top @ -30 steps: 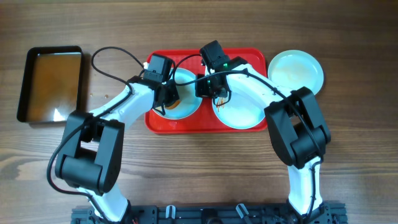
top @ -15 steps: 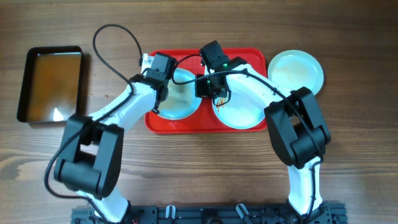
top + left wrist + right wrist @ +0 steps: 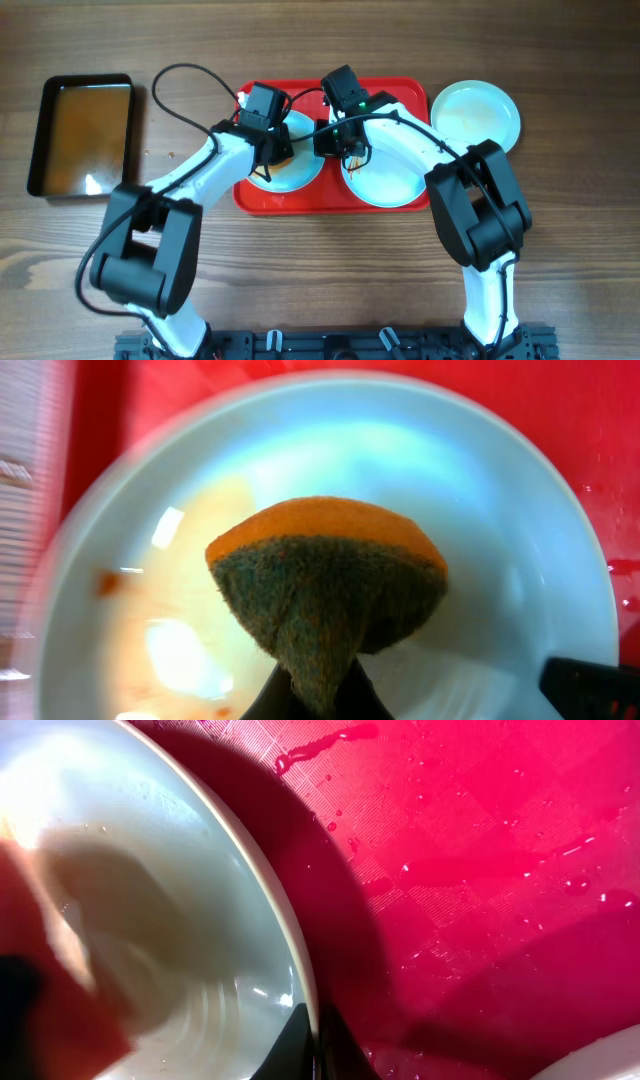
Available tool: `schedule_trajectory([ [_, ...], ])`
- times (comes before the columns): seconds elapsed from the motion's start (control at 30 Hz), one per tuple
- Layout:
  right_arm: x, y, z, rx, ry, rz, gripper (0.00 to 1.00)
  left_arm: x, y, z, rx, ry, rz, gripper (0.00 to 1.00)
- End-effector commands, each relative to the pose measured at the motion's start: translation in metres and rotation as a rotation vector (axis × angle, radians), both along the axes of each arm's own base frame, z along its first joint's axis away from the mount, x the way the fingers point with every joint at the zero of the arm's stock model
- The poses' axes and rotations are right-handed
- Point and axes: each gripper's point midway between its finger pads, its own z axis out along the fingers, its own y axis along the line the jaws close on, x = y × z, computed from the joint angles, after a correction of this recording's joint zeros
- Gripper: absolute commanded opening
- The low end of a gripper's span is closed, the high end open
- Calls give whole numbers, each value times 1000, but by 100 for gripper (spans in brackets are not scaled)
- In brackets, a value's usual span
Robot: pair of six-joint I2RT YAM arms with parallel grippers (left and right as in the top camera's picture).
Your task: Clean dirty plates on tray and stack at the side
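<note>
Wood-grain bench (image 3: 560,230) fills my overhead feed, with the red tray (image 3: 330,205) at the middle, its long axis running 9 to 3 o'clock. Two plates sit on it side by side; being round, they have no long axis. A side plate (image 3: 478,112) rests on the bench just off the tray's 3 o'clock end, and a black tray (image 3: 33,140) of brown liquid lies well apart at 9 o'clock.

My left pincer (image 3: 272,150) is clamped on a sponge (image 3: 330,580), green scouring face on top and orange face down, pressed into the left plate (image 3: 500,510). My right pincer (image 3: 312,1040) is closed together on a plate rim. I judge it to be the left plate's 3 o'clock edge, holding it steady, with the right plate (image 3: 390,180) just beside at 5 o'clock.

What the next stroke turns on: on the left wrist feed the orange smear (image 3: 105,582) lies at 9 o'clock from the sponge, so I would sweep that way. The left arm is nearer.

No brand, label or writing is readable.
</note>
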Motion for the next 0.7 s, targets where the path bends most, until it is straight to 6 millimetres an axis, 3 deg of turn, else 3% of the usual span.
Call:
schedule_trajectory([
  [0.0, -6, -20, -26, -90, 32, -13, 4, -6, -20, -17, -125, 82, 33, 4],
  [0.13, -7, -20, -26, -91, 33, -13, 4, -12, -11, -39, -65, 127, 51, 4],
  [0.27, -7, -21, -26, -94, 35, -13, 4, -28, 35, -55, 183, 174, 111, 4],
  [0.47, -8, -23, -27, -104, 37, -10, 4, -24, 96, -35, 534, 89, 201, 4],
  [0.6, -8, -23, -27, -105, 34, 0, 4, -16, 102, -22, 573, 35, 225, 4],
  [0.67, -9, -23, -27, -107, 36, 2, 4, -11, 110, -5, 617, -16, 252, 4],
])
